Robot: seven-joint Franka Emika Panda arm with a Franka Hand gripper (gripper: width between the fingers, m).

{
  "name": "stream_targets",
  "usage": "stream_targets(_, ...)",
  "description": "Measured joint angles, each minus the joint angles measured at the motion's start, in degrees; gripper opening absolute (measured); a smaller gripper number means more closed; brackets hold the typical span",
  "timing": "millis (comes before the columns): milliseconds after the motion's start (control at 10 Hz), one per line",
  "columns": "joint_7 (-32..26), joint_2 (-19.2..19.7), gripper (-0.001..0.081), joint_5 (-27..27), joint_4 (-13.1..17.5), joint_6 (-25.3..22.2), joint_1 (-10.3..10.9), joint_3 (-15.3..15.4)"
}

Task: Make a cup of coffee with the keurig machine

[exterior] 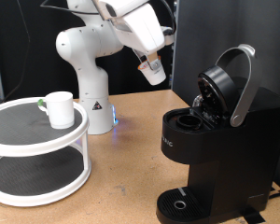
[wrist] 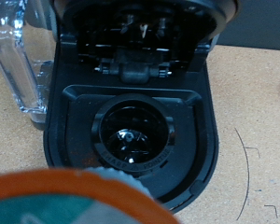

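Open air above the keurig machine (exterior: 210, 140) chamber (lid (exterior: 235, 79) raised); cup (exterior: 58, 108) well apart

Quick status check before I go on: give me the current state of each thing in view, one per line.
keurig machine: lid raised, brew chamber open.
pod holder: exposed, no pod seated in it.
cup: upright on the top tier of the white stand, away from the machine.
white stand: two tiers, lower one bare where visible.
gripper: above the open machine; a round orange-rimmed object sits close under the wrist camera.
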Motion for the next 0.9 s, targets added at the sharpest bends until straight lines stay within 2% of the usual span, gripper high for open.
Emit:
stream_targets(400, 0.11, 0.22, 0.0430, -0.89, -0.87, 0.44, 0.00, 0.38)
stream_targets(900, 2.39, 3.43, 0.0430, -1.99, -4.81, 10.49, 0.56, 5.31)
